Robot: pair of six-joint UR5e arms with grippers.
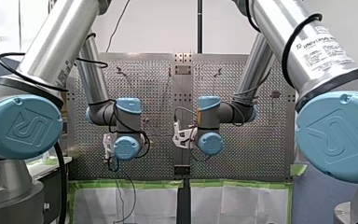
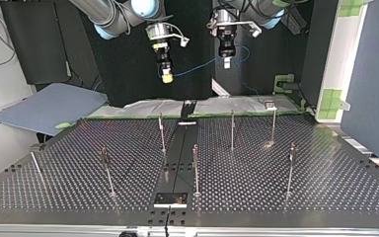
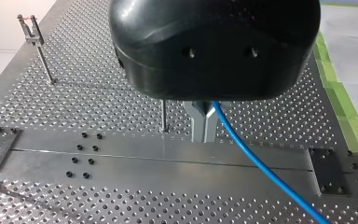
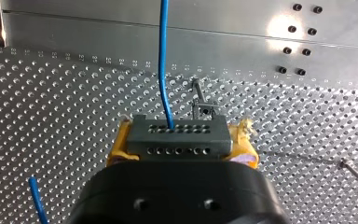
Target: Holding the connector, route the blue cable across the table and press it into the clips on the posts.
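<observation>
In the top view both grippers hang above the far edge of the table. My right gripper [image 2: 167, 75], at that view's left, has yellow pads and is shut on the grey connector [image 4: 177, 136]. The blue cable [image 4: 163, 60] leaves the connector's face and sags across [image 2: 197, 69] to my left gripper [image 2: 226, 61], which is shut on it. In the left wrist view the cable [image 3: 261, 163] comes out between the metal fingers [image 3: 204, 122] and runs down beside them over the plate. Thin posts with clips [image 2: 161, 129] [image 2: 232, 129] stand below, apart from both grippers.
Several more posts [image 2: 196, 168] [image 2: 291, 168] [image 2: 106, 168] are spread over the perforated table [image 2: 325, 177]. A clip post [image 4: 202, 105] stands just ahead of the connector, another [image 3: 34, 39] off to the side of my left gripper. A dark centre rail [image 2: 177, 153] divides the table.
</observation>
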